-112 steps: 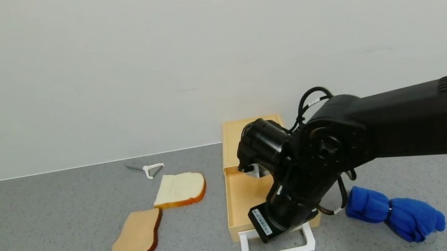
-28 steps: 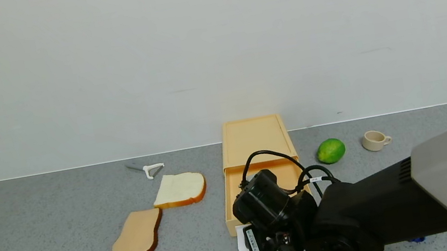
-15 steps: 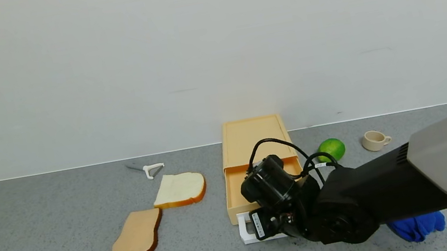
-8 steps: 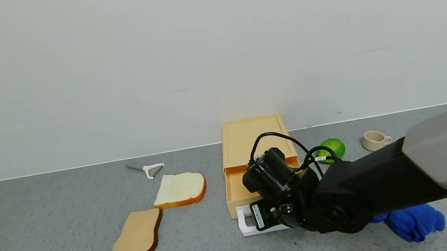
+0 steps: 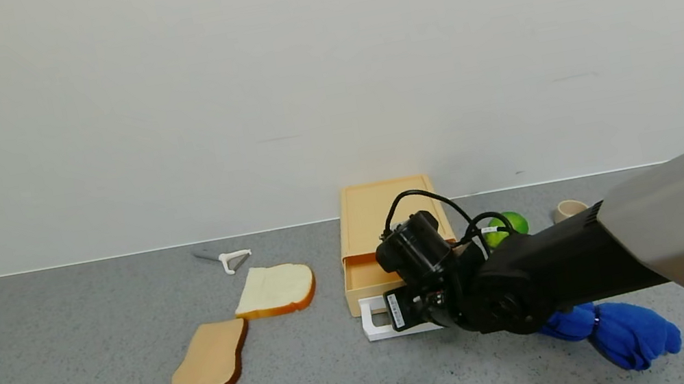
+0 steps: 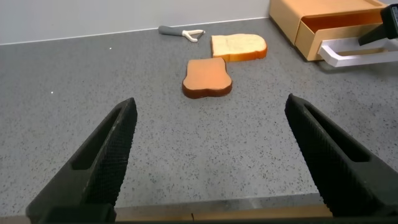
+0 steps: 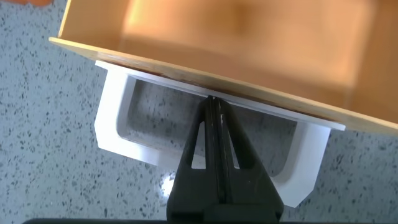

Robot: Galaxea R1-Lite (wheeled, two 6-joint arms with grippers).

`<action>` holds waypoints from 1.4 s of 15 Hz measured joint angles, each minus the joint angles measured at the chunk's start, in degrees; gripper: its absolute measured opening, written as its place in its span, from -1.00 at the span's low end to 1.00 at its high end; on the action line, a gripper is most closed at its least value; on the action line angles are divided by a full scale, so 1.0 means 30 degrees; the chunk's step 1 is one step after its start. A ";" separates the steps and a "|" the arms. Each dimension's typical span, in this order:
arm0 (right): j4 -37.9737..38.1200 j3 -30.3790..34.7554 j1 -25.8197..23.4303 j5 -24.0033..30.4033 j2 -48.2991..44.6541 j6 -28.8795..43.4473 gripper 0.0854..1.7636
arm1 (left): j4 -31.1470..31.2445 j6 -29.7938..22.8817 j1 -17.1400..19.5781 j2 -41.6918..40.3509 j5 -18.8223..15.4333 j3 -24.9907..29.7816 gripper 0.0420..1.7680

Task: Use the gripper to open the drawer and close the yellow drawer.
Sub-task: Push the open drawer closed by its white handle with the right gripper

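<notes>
The pale yellow drawer (image 5: pixel 361 278) stands a short way out of its low box (image 5: pixel 387 211). Its white loop handle (image 5: pixel 374 325) faces me. My right arm (image 5: pixel 537 277) reaches across to it. In the right wrist view my right gripper (image 7: pixel 212 101) is shut and empty. Its joined tips sit inside the handle loop (image 7: pixel 118 127) and press against the drawer's front (image 7: pixel 211 74). My left gripper (image 6: pixel 209 104) is open and empty, well above the table. It is far from the drawer (image 6: pixel 339 28).
Two bread slices (image 5: pixel 275 289) (image 5: pixel 211 358) and a white peeler (image 5: pixel 228 259) lie left of the box. A green lime (image 5: pixel 508 222) and a beige cup (image 5: pixel 567 208) sit to its right. A blue cloth (image 5: pixel 615 327) lies under my right arm.
The drawer has slid back into its box, from wide open to a short way out. My right gripper has moved toward the wall with the handle.
</notes>
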 joint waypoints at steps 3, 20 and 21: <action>-0.0683 -0.0289 -0.0284 0.0000 0.0374 -0.0638 -0.96 | 0.0000 0.0000 0.0000 0.0000 0.0000 0.0000 0.94; -0.0992 -0.2979 -0.1674 0.0532 0.2259 -0.2076 -0.96 | 0.0000 0.0000 0.0000 0.0000 0.0000 0.0000 0.94; -0.1000 -0.3072 -0.1711 0.0524 0.2304 -0.2170 -0.96 | 0.0000 -0.0008 0.0000 0.0000 0.0000 0.0000 0.94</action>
